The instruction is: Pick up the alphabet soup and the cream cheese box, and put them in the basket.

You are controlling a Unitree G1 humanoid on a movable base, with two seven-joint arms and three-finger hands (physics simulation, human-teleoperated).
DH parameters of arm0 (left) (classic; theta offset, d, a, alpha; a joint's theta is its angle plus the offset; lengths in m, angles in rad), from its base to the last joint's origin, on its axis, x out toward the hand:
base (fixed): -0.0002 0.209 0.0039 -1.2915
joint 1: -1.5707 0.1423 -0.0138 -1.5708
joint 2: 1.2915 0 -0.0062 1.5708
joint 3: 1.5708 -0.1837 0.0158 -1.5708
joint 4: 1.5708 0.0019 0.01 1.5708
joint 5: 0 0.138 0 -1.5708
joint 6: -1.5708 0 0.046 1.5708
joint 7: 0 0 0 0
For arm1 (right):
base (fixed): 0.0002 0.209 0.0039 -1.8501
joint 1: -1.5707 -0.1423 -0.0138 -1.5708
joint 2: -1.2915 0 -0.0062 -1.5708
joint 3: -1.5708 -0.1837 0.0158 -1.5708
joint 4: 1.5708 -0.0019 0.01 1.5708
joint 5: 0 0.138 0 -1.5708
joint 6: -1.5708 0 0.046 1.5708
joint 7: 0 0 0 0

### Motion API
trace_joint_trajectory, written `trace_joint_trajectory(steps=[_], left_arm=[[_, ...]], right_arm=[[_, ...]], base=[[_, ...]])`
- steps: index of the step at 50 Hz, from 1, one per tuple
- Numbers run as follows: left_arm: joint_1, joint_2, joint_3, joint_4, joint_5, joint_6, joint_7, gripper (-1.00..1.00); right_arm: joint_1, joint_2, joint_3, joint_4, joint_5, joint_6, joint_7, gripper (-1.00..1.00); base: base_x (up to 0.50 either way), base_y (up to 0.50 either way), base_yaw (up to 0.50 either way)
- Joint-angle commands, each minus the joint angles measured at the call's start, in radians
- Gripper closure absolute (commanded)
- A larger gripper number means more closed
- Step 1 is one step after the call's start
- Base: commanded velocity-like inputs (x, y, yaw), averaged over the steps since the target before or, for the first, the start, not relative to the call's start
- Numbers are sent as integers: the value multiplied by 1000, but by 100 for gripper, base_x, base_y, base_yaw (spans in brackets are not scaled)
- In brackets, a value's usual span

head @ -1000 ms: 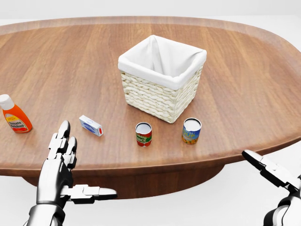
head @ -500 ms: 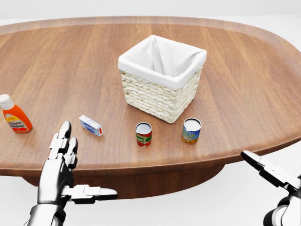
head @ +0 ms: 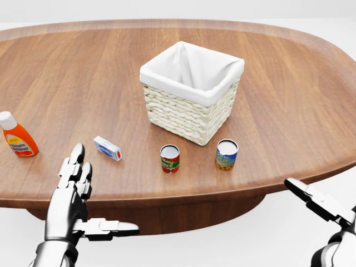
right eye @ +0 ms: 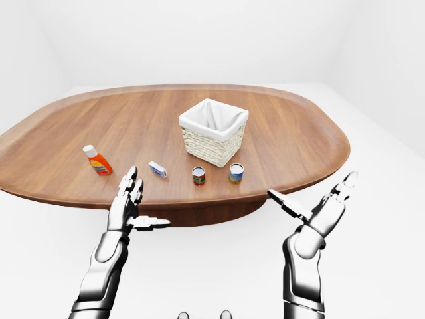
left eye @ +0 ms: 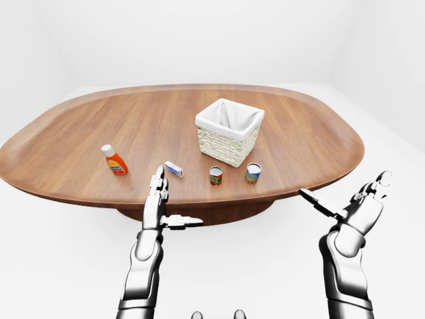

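almost nothing has moved in the last second: left hand (head: 72, 192) and right hand (left eye: 362, 211) stay spread apart and empty, cream cheese box (head: 107, 148) and alphabet soup (head: 170, 158) ungrasped.

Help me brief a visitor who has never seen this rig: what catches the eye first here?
The white-lined wicker basket stands mid-table on the wooden table. Below it in the head view stand two small cans, with a small box and an orange bottle to their left. Both hands, left hand and right hand, hover open off the near edge.
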Motion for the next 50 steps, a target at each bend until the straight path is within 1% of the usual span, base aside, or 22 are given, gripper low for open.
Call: trace_joint_trajectory(steps=[1,5,7,10,11,14,15,16,20,22,27,29,33,34,38,41,50], left_arm=[[-1,0,1,5,0,-5,-1,-100],[-3,1,1,9,-1,-8,-2,-100],[-6,2,3,20,-1,-15,-2,-100],[-2,1,1,6,-1,-5,-1,-100],[-3,1,1,9,-1,-7,-1,-100],[2,-1,-1,-12,0,8,1,-100],[1,-1,-1,-9,1,7,1,-100],[1,0,-1,-7,0,4,1,-100],[3,0,-1,-9,1,4,0,-100],[-1,0,1,4,0,-6,-1,-100],[-3,1,2,10,-1,-10,-2,-100],[-6,2,3,22,-1,-18,-2,-100],[-4,2,2,14,-1,-14,-2,-100],[-4,1,3,14,-1,-13,-1,-100],[-4,1,3,14,-1,-13,-1,-100],[-4,1,3,14,-1,-13,-2,-100],[-4,1,3,14,-1,-13,-2,-100]], right_arm=[[-1,0,-9,-11,9,21,0,-100],[-3,-2,-9,-2,11,15,0,-100],[-2,-2,-10,-9,12,22,0,-100],[-4,-2,-10,-6,12,25,0,-100],[-5,-3,-11,0,11,20,0,-100],[-4,-3,-10,-3,11,22,0,-100],[-3,-3,-9,-6,11,23,0,-100],[-4,-3,-9,1,9,18,0,-100],[-4,-3,-8,3,5,17,0,-100],[-4,-3,-9,6,7,15,0,-100],[-6,-4,-9,9,4,10,0,-100],[-7,-5,-7,12,0,11,0,-100],[-6,-5,-8,10,-3,10,0,-100],[-4,-4,-6,4,-7,16,0,-100],[-8,-5,-7,23,-10,-2,0,-100],[-10,-7,-8,28,-8,-7,0,-100],[-8,-7,-7,20,-7,-2,0,-100]], base=[[0,0,0],[0,0,0],[0,0,0],[0,0,0],[0,0,0],[0,0,0],[0,0,0],[0,0,0],[0,0,0],[0,0,0],[0,0,0],[0,0,0],[17,0,0],[23,0,0],[23,0,0],[23,0,0],[23,0,0]])
